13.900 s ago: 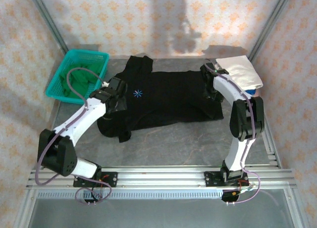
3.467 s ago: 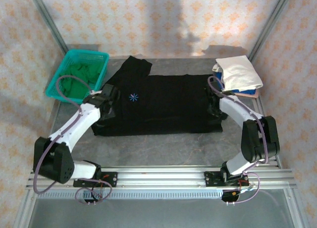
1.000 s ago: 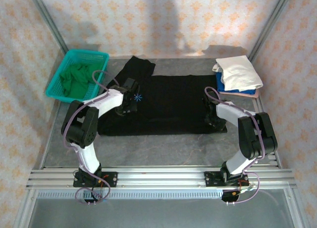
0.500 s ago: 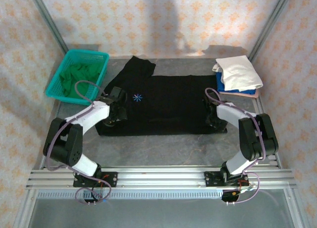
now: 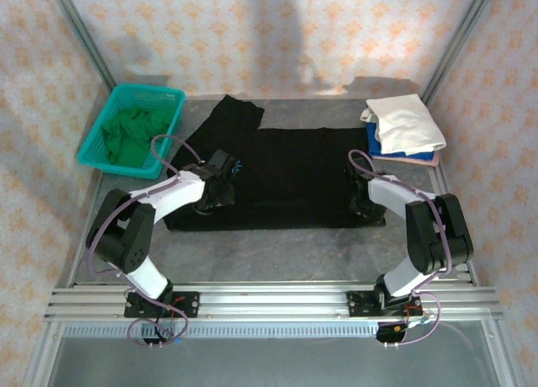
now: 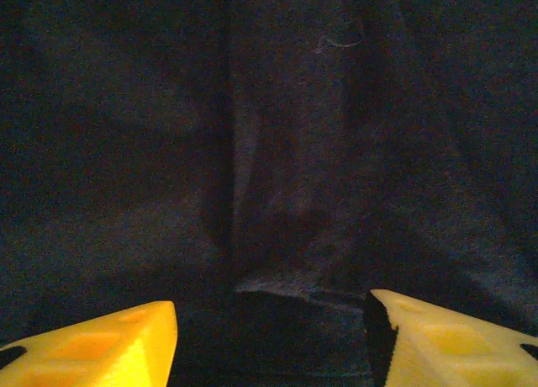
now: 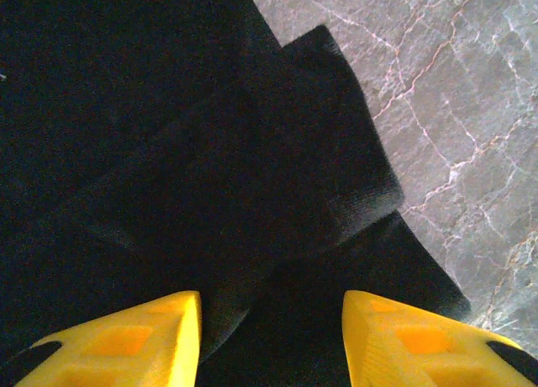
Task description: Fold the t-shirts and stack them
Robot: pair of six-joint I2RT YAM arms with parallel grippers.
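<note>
Left gripper shifted right across shirt since last frame, jaws seen apart, cloth directly beneath. Right gripper parked at right edge, jaws apart, fold between.

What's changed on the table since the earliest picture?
The large black t-shirt, rumpled before, now lies spread flat. Both grippers shifted toward the near edge: the left gripper on its chest side, the right gripper on its right end. The teal plastic mesh basket and the folded white-topped stack stayed put.
</note>
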